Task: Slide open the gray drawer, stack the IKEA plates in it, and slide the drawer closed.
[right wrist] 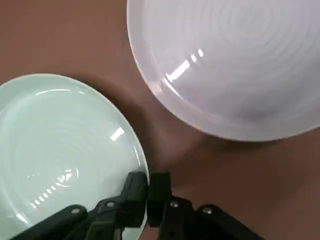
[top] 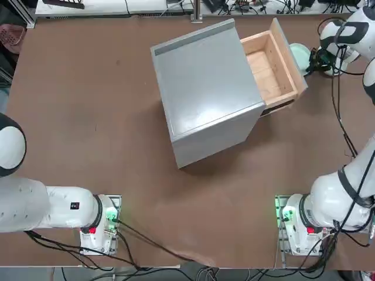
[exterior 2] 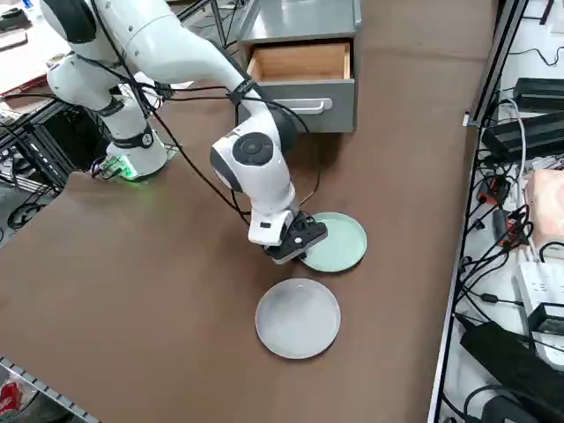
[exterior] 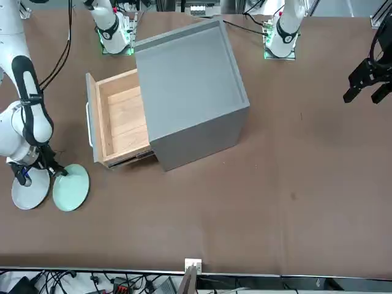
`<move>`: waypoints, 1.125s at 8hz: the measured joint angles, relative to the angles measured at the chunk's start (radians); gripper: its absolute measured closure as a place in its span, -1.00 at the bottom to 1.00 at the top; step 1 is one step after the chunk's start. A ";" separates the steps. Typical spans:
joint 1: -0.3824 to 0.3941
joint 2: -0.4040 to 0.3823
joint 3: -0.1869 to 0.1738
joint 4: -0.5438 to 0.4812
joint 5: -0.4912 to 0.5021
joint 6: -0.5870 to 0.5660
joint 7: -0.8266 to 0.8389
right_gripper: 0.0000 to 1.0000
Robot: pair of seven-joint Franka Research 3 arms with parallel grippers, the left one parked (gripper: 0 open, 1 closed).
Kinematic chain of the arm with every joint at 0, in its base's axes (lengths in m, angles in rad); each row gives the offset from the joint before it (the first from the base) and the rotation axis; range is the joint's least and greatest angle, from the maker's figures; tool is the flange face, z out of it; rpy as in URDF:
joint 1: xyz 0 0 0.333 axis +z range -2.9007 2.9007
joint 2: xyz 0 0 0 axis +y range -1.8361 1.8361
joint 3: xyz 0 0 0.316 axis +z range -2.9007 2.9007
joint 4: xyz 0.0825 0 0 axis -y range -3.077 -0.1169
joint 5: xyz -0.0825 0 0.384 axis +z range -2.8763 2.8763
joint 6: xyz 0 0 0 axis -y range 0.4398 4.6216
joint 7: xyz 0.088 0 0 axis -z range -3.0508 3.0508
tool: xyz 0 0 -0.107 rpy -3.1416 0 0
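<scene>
- From the top, we're seeing the gray cabinet [top: 208, 88] with its drawer [top: 270, 69] standing open, bare wood showing inside; the mint plate [top: 299, 55] is lying outside, beside the drawer front.
- From the front, we're seeing the white plate [exterior: 29, 190] lying just beside the mint one, both outside the drawer.
- From the right side, we're seeing the right gripper [exterior 2: 298, 241] at the mint plate's edge, the white plate lying near.
- From the wrist, we're seeing the fingers [right wrist: 134, 192] closing tightly on the mint plate's rim.

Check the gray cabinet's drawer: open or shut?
Open: the gray-fronted wooden drawer juts out from the gray box cabinet, its light wooden interior exposed.
</scene>
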 joint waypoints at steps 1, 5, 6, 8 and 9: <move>-0.008 -0.019 -0.001 0.005 -0.001 -0.011 -0.018 0.99; -0.005 -0.247 0.010 0.139 -0.001 -0.412 -0.026 1.00; -0.005 -0.312 0.012 0.186 -0.001 -0.528 -0.035 1.00; 0.000 -0.438 0.023 0.225 0.009 -0.716 -0.040 1.00; 0.016 -0.492 0.035 0.225 0.020 -0.801 -0.040 1.00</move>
